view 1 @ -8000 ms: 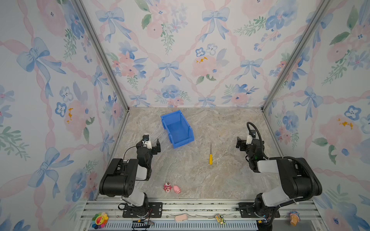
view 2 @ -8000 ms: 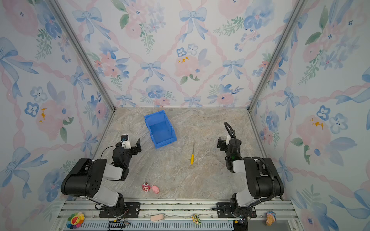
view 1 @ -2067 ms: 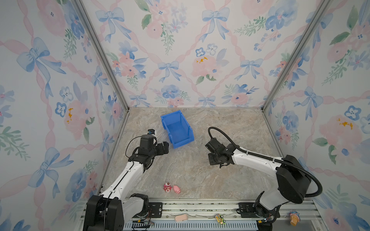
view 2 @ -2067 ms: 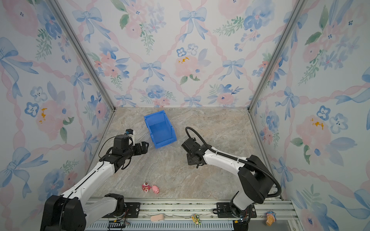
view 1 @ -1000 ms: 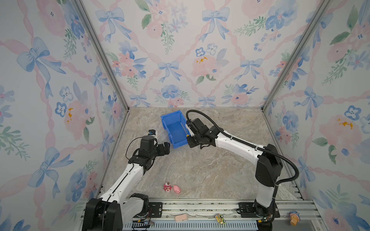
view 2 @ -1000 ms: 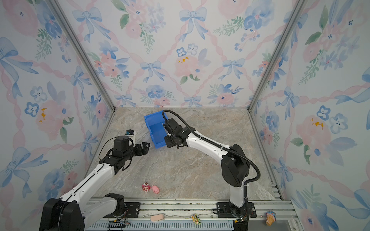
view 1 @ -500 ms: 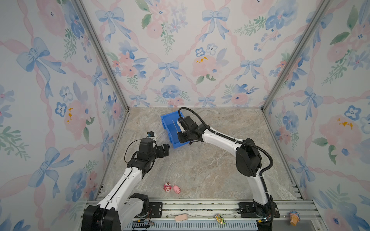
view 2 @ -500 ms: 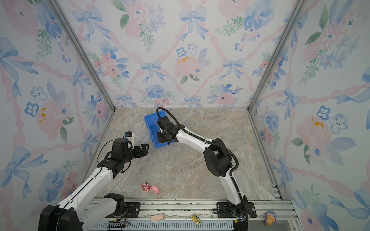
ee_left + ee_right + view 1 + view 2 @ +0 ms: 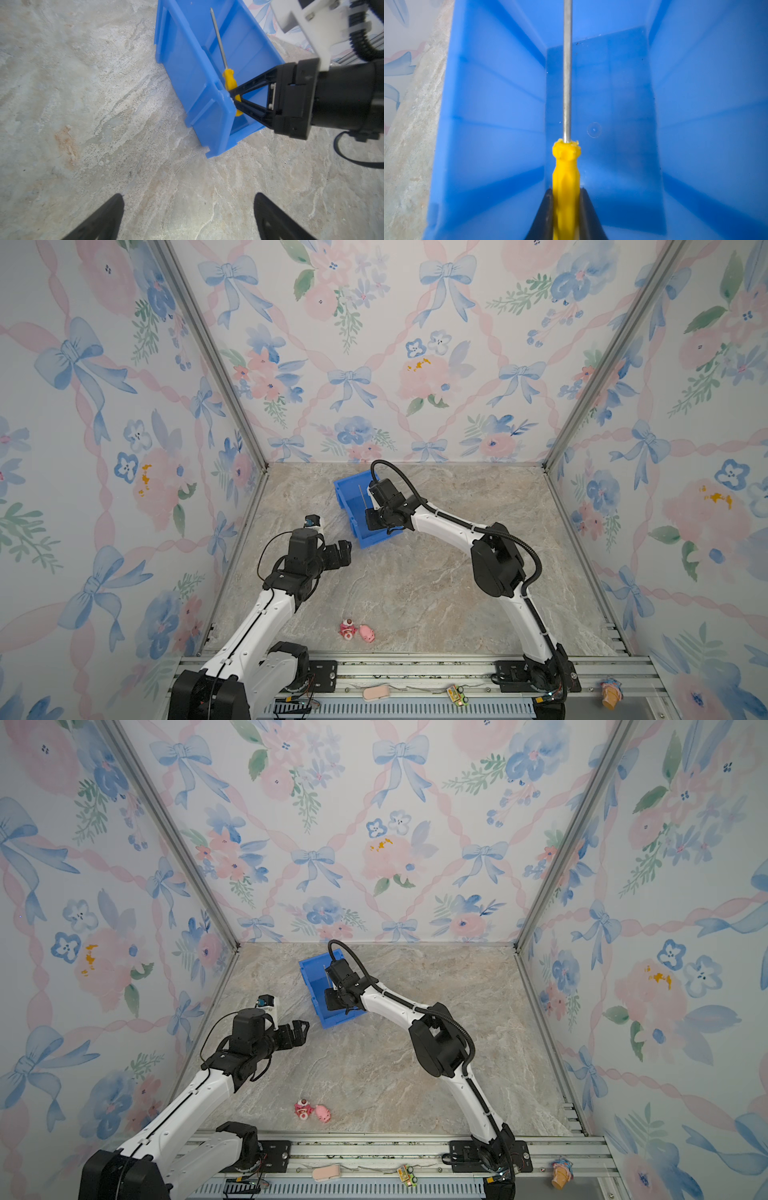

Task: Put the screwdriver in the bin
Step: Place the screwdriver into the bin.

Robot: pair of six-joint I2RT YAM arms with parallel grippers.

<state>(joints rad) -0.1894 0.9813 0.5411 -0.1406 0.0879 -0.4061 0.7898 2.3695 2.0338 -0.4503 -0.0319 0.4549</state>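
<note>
here the right gripper [image 9: 232, 97] is clenched on the screwdriver [image 9: 566, 166], its shaft pointing straight ahead of the claw over the floor of the bin [image 9: 492, 104], while the left gripper [image 9: 189, 196] stands spread nearby.

My right pincer [image 9: 565, 192]: matt black plastic. The screwdriver [image 9: 566, 162]: ribbed yellow plastic handle, smooth metal shaft. The bin [image 9: 492, 104]: smooth, faintly glossy blue plastic. The bench [image 9: 83, 104]: matt, veined, stone-like.

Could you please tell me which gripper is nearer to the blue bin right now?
The right. The right gripper reaches into the bin, shut on the screwdriver. The left gripper hovers open beside the bin's near corner, not touching it.
</note>
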